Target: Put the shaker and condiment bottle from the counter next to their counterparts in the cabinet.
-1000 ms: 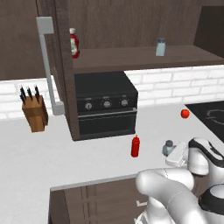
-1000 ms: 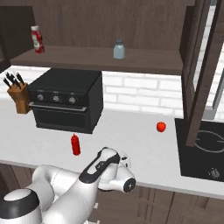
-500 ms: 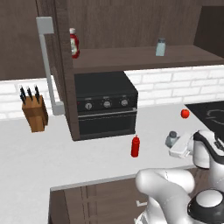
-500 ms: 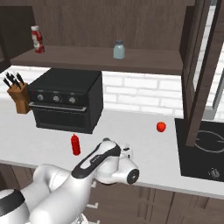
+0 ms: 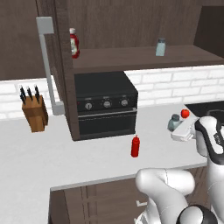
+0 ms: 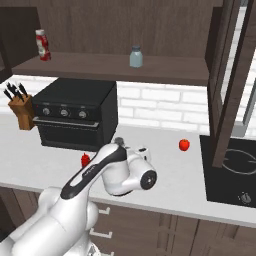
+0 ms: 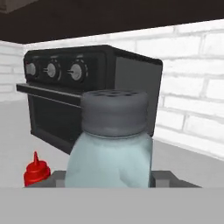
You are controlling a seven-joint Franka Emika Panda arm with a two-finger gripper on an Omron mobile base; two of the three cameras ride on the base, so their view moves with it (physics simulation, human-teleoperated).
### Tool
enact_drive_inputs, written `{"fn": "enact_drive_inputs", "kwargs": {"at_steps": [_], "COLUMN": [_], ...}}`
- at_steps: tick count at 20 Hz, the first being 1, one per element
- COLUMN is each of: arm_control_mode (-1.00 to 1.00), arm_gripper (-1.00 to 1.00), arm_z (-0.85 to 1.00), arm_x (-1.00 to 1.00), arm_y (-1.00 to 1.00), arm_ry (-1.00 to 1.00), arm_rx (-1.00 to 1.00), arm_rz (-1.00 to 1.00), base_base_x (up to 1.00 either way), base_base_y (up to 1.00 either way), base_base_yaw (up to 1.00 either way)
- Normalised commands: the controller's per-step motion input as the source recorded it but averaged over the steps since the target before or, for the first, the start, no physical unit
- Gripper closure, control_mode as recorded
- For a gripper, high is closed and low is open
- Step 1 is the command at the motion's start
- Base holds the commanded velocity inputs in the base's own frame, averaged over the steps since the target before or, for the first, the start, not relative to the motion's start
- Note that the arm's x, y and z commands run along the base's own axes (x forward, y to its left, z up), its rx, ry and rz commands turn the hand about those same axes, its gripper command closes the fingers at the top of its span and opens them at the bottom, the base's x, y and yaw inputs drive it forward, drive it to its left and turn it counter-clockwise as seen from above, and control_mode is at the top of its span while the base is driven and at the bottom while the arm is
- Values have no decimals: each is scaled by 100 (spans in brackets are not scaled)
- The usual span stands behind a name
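- Gripper (image 7: 109, 175) low over the right part of the desk (image 5: 52, 162), fingers (image 7: 164, 178) pressed against both sides of the shaker (image 7: 111, 144), pinching it.
- Shaker upright between the fingers, grey perforated cap on top, translucent blue-grey body below; in the left base view seen at (image 5: 174, 123), just in front of the white hand, near the right end of the desk.
- From the pictures, cannot tell whether the shaker base touches the desk or hangs just above it.
- Condiment bottle (image 5: 135, 146) upright on the desk, all red with pointed nozzle, left of the shaker and just in front of the black toaster oven (image 5: 105, 105); also visible at (image 7: 36, 171) and, partly hidden behind the arm, at (image 6: 85, 159).
- Toaster oven at the back of the desk, under the cabinet (image 5: 131, 26) shelf, three knobs across its front.
- Counterparts on the cabinet shelf: white-capped red bottle (image 5: 74, 43) at the left end, pale blue shaker (image 5: 161, 47) well apart toward the right.
- Cabinet door (image 5: 61, 65) swung open, edge-on, with tall pale grey bar handle (image 5: 47, 65), left of the oven.
- Knife block (image 5: 34, 111) on the desk far left, by the white brick wall.
- Small red tomato (image 6: 184, 145) on the desk, right of the gripper, near the black cooktop (image 6: 232, 170).
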Motion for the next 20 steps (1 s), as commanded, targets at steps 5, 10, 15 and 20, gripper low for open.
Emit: {"fn": "enact_drive_inputs", "kwargs": {"at_steps": [5,10,15,20], "arm_control_mode": [-100,-100,-100,-100], "arm_gripper": [100,100,100,100], "arm_z": [90,94,90,85], "arm_x": [-6,-3,0,0], "arm_y": [0,0,0,0], "arm_ry": [-6,-6,-4,-2], "arm_rx": [0,0,1,0], "arm_rz": [-3,-4,-5,-4], "base_base_x": [0,0,0,0], "base_base_y": [0,0,0,0], "base_base_yaw": [0,0,0,0]}}
